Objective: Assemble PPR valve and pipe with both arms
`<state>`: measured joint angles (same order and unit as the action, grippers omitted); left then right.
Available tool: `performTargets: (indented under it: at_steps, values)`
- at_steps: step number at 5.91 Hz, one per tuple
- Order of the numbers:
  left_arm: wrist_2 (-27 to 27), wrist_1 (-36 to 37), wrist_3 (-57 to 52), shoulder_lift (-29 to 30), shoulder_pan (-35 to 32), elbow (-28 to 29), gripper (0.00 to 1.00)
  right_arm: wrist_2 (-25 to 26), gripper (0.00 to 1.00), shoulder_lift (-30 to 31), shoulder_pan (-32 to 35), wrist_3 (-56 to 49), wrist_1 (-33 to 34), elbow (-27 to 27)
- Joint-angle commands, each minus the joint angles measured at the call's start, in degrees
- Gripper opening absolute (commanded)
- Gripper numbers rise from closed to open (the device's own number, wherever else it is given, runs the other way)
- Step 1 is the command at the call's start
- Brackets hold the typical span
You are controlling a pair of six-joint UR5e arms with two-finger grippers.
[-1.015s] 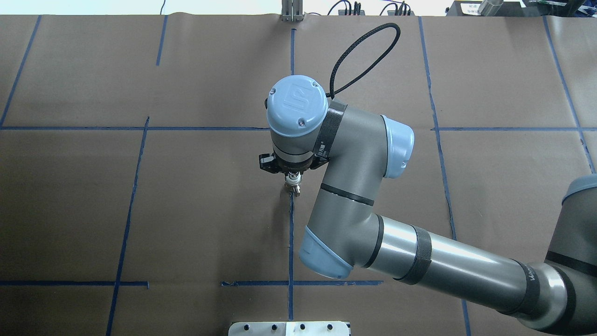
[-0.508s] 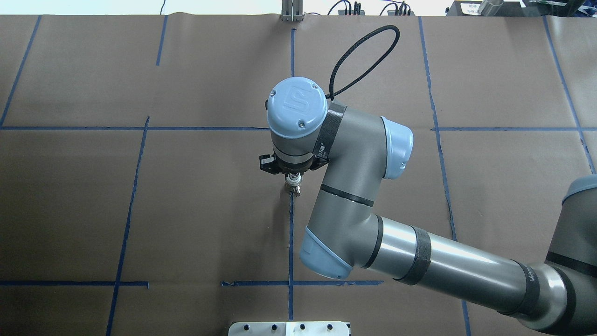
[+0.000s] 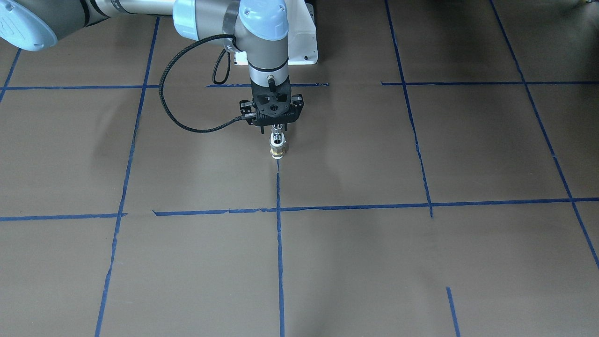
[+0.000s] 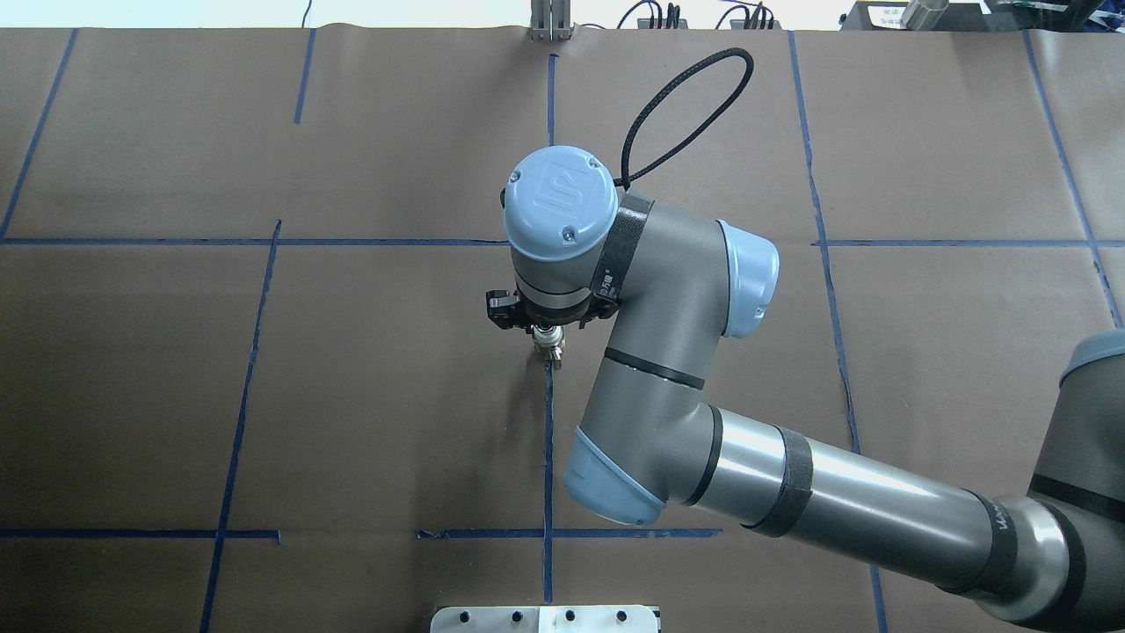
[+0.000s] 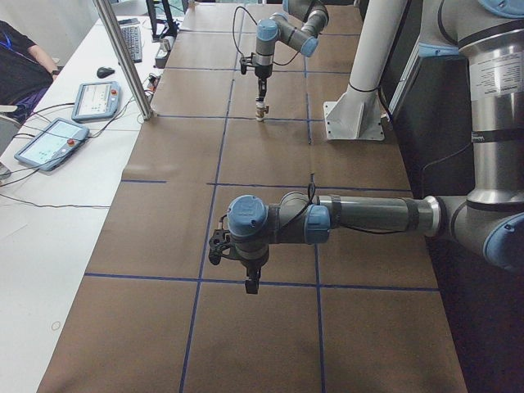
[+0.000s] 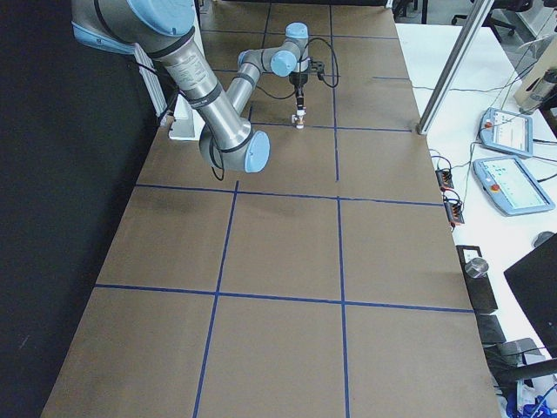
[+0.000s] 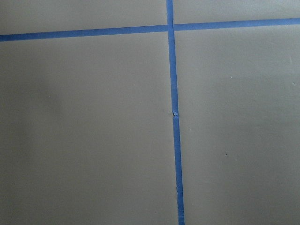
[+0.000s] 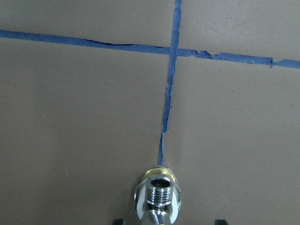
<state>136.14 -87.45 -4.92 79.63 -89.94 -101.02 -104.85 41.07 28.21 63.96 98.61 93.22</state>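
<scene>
My right gripper (image 3: 278, 127) points straight down near the table's middle and is opening around the pipe (image 3: 277, 137), a small chrome fitting. The PPR valve (image 3: 277, 151), with its brass band, sits joined under the pipe, at or just above the brown table. In the overhead view the right gripper (image 4: 547, 329) is mostly hidden under the wrist, with the valve (image 4: 553, 353) peeking out. The right wrist view shows the pipe's threaded end (image 8: 158, 197). My left gripper (image 5: 251, 284) hangs over bare table far from the parts. I cannot tell if it is open.
Blue tape lines (image 4: 548, 440) grid the brown paper table. A white base plate (image 3: 306, 47) sits at the robot's edge. A black cable (image 4: 685, 97) loops off the right wrist. A metal post (image 5: 123, 57) and teach pendants (image 5: 49, 143) stand on the operators' side.
The right wrist has stayed in place, and the gripper has opened further.
</scene>
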Motion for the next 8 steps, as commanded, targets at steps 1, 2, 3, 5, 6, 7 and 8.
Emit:
performTargets:
  at_steps: [1, 2, 3, 5, 6, 7, 8]
  values:
    - [0.0, 0.0, 0.0, 0.0, 0.0, 0.0, 1.0, 0.0, 0.99, 0.0, 0.0, -0.2, 0.0, 0.1]
    - [0.0, 0.0, 0.0, 0.1, 0.0, 0.0, 1.0, 0.0, 0.99, -0.1, 0.2, -0.2, 0.0, 0.6]
    - [-0.1, 0.0, -0.3, 0.1, 0.0, 0.2, 1.0, -0.8, 0.99, -0.3, 1.9, -1.0, 0.0, 0.9]
    - [-0.3, 0.1, -0.6, 0.1, 0.0, 0.3, 1.0, -10.4, 0.99, 1.5, 10.8, -8.0, 0.4, 0.7]
    - [-0.6, 0.1, -0.5, 0.1, 0.0, -0.1, 1.0, -14.5, 0.99, 5.0, 16.6, -16.1, 0.4, 0.7]
    - [-2.1, 0.1, -0.4, 0.1, 0.2, 0.2, 1.0, -17.0, 0.99, 10.6, 22.4, -28.4, 0.4, 0.6]
    - [-2.3, 0.1, -0.5, 0.0, 0.2, 0.1, 1.0, -20.5, 0.99, 15.5, 28.4, -39.8, 0.4, 0.4]
